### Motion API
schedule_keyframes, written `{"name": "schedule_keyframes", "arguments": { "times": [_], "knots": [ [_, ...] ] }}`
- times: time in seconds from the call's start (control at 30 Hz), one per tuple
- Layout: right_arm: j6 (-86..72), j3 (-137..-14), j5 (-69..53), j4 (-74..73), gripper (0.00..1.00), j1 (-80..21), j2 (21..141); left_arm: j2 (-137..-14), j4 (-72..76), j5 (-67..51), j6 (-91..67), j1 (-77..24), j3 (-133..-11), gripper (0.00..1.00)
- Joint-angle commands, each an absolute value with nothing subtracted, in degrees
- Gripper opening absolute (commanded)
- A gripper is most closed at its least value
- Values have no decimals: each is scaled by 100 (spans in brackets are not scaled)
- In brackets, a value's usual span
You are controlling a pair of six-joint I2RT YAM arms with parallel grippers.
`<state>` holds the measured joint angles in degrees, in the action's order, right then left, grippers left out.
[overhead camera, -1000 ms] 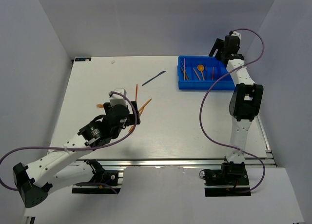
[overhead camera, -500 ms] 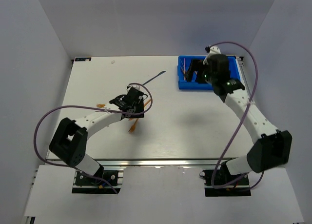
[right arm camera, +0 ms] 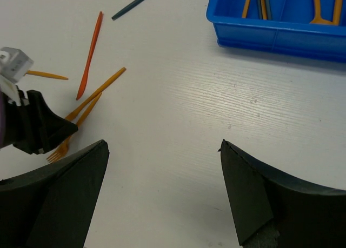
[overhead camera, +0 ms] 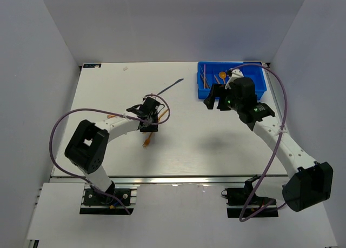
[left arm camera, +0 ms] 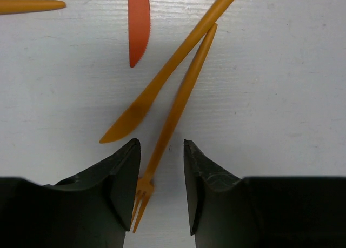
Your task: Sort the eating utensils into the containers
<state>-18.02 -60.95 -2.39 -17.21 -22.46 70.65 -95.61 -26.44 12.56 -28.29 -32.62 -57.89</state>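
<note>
My left gripper (left arm camera: 160,145) is low over the table, open, its jaws narrowed astride an orange fork (left arm camera: 178,102). The fork's neck lies close to the left finger (left arm camera: 121,183), with a gap to the right one. An orange knife (left arm camera: 162,78) crosses beside the fork's handle, and a red-orange knife (left arm camera: 138,26) lies further off. From above, this gripper (overhead camera: 147,120) is at table centre-left. My right gripper (right arm camera: 163,145) hangs wide open over bare table, near the blue tray (overhead camera: 200,94), which holds an orange spoon (overhead camera: 222,75) and other utensils.
A dark grey-blue knife (overhead camera: 172,86) lies left of the tray (right arm camera: 281,40). One more orange utensil (overhead camera: 111,116) sits left of the left gripper. White walls enclose the table on three sides. The right arm's cable loops over the tray's right side.
The left arm reached out to the orange fork and its jaws narrowed around it. The right arm swung from behind the tray out over the table.
</note>
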Motion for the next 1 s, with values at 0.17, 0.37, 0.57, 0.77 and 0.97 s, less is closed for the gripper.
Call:
{"name": "schedule_keyframes", "arguments": {
  "times": [0.17,0.37,0.57,0.77,0.97],
  "knots": [
    [-1924,-6100,-150,-1732,89,-2391,6785,-9817,-2145,800,-2926,-3278,-5520,29],
    [-2302,-5564,-1271,-854,89,-2382,6592,-9712,-2224,967,-3067,-3577,-5230,2],
    [-3635,-4704,-2037,243,89,-2417,6688,-8826,-2092,1309,-3243,-4339,-5080,0],
    [-4517,-4157,-1952,1432,88,-3084,7171,-7552,-1135,739,-3357,-4746,-4905,0],
    [-4772,-4307,-1573,1757,85,-3709,7663,-7304,-686,27,-3401,-4755,-4904,0]
  ]
}}
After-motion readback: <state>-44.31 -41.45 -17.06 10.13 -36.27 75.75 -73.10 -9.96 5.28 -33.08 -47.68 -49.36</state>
